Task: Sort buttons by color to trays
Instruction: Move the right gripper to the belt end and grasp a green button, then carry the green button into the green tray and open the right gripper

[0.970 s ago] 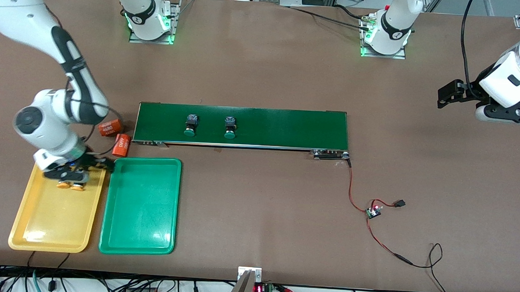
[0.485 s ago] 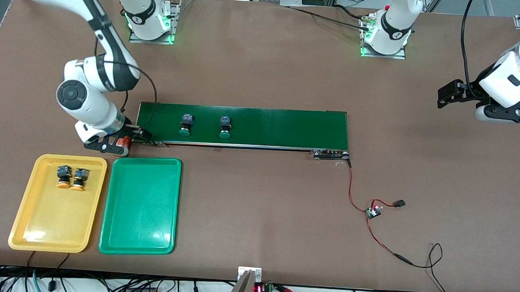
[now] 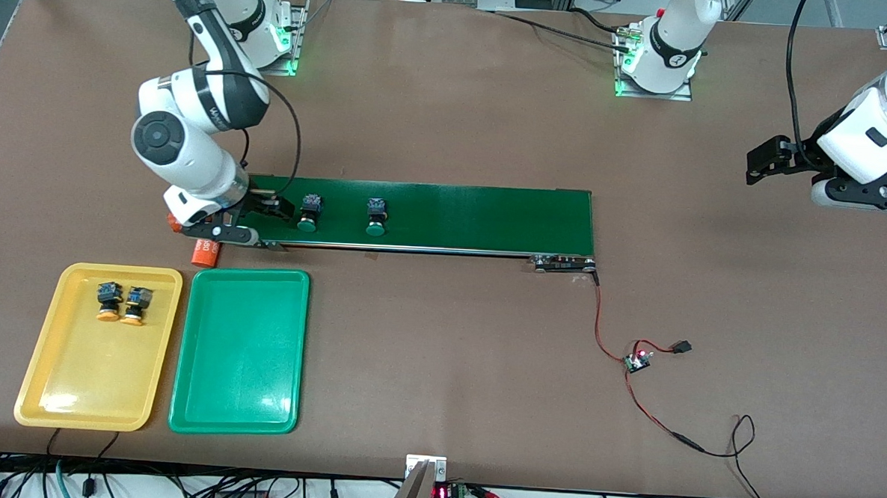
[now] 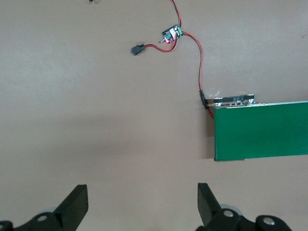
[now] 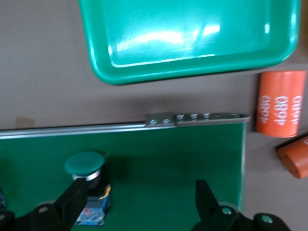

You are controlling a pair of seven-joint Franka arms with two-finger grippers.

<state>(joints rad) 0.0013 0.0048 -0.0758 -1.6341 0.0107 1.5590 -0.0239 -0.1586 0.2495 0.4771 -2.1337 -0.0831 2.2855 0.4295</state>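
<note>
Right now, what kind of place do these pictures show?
Most likely a robotics lab or test bench, not a home. Two arms are bolted to one brown table, a short green conveyor belt lies on it with a loose wired circuit board, and cables and electronics crowd the table's edge.

Readable print: white numbers on one orange cylinder

The orange cylinder (image 5: pixel 280 103) beside the conveyor belt's (image 5: pixel 168 159) end carries repeated white digits, seemingly "4680"; the second cylinder's (image 5: pixel 294 156) print and the desk-edge red display (image 3: pixel 441 494) cannot be read.
</note>
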